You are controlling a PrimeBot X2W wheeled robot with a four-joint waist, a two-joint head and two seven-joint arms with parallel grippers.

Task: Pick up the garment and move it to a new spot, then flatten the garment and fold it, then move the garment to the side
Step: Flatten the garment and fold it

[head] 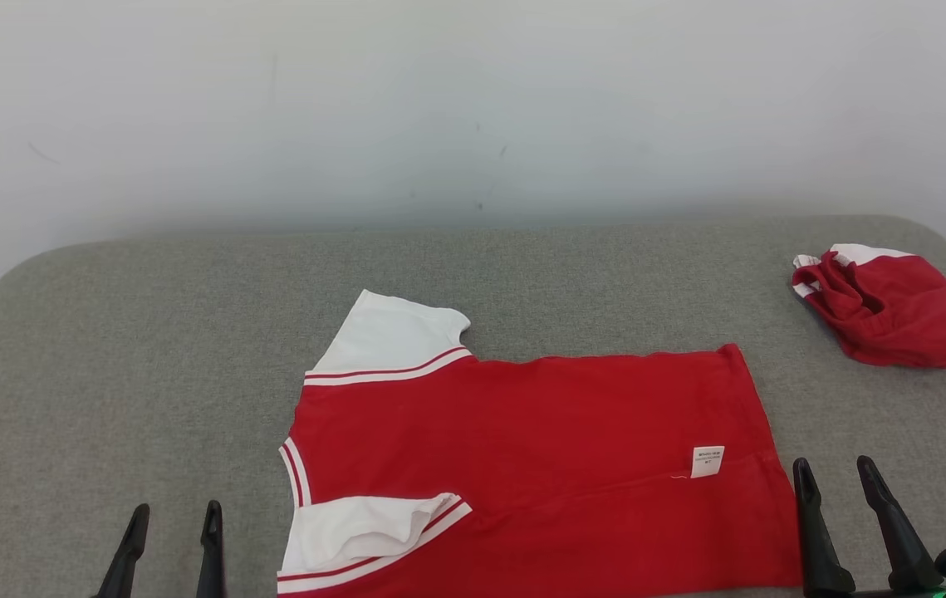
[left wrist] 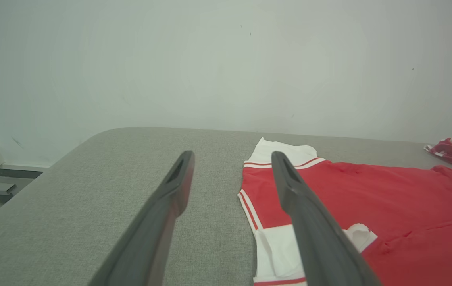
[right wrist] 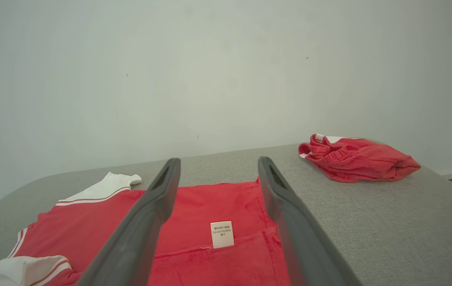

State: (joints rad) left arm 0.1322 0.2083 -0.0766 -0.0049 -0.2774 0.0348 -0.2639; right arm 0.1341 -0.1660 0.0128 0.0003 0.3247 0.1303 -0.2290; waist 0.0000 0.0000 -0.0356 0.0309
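The garment (head: pixel 522 432) is a red shirt with white sleeves and striped trim, spread mostly flat on the grey padded table (head: pixel 149 349); its near strip is folded over along a crease and a white care label shows near the hem. It also lies in the left wrist view (left wrist: pixel 368 202) and the right wrist view (right wrist: pixel 218 214). My left gripper (head: pixel 174 519) stands open just left of the near sleeve, touching nothing. At the hem's near right corner my right gripper (head: pixel 838 473) is open too, holding nothing.
A second red and white garment (head: pixel 888 311) lies bunched at the table's far right, also seen as a crumpled heap (right wrist: pixel 356 159) in the right wrist view. A pale wall (head: pixel 473 108) rises behind the table. Bare grey surface lies left and behind the shirt.
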